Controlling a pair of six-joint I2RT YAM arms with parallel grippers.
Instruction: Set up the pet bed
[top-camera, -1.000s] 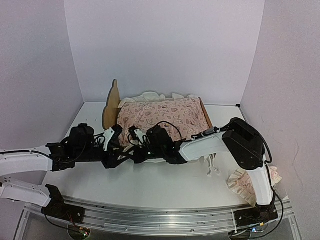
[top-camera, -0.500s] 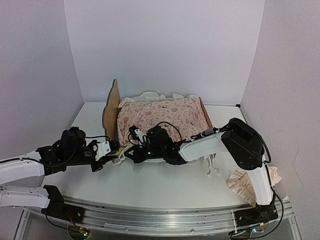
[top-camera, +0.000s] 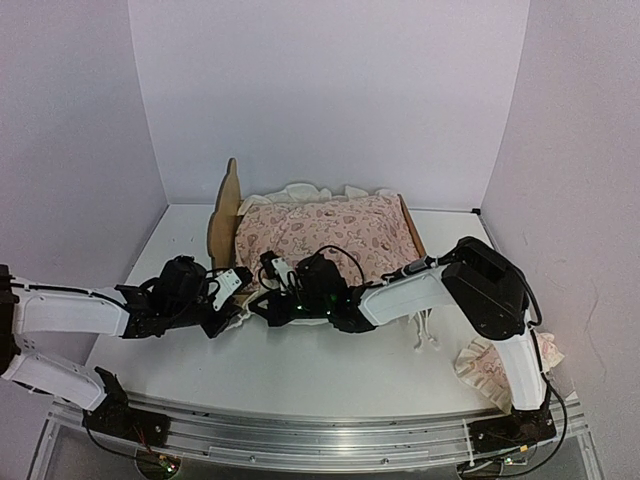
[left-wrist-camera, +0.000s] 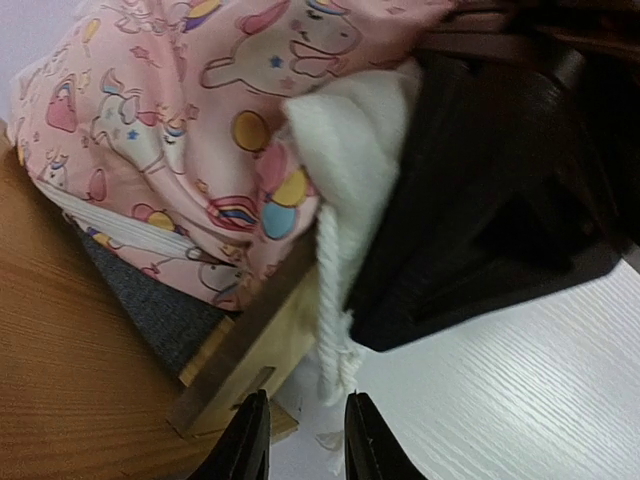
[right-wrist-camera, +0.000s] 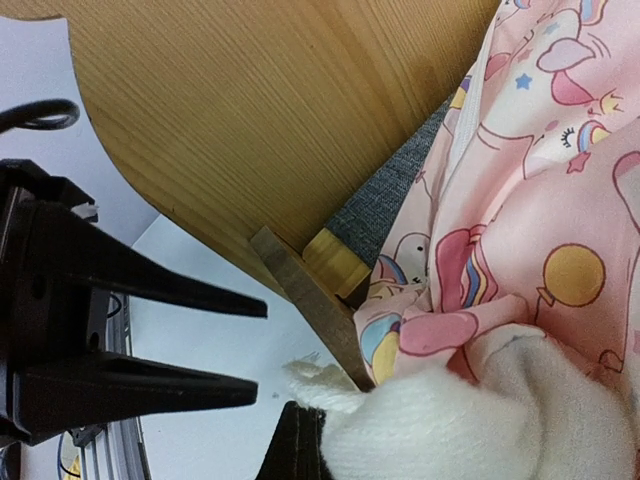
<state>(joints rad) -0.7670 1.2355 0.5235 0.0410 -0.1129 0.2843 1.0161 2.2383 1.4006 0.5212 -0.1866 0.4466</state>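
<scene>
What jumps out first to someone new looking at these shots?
A pink unicorn-print cover heaped over the wooden pet bed mid-table. Both arms crowd the bed's near left corner: the right gripper is shut on the cover's white trim, the left gripper open beside a dangling white cord. A small pillow lies by the right arm's base.

The pet bed (right-wrist-camera: 230, 110) is matt, grainy plywood with a coarse grey woven base. The cover (left-wrist-camera: 170, 110) is soft printed cloth; the table (left-wrist-camera: 520, 390) is white and finely grained.
</scene>
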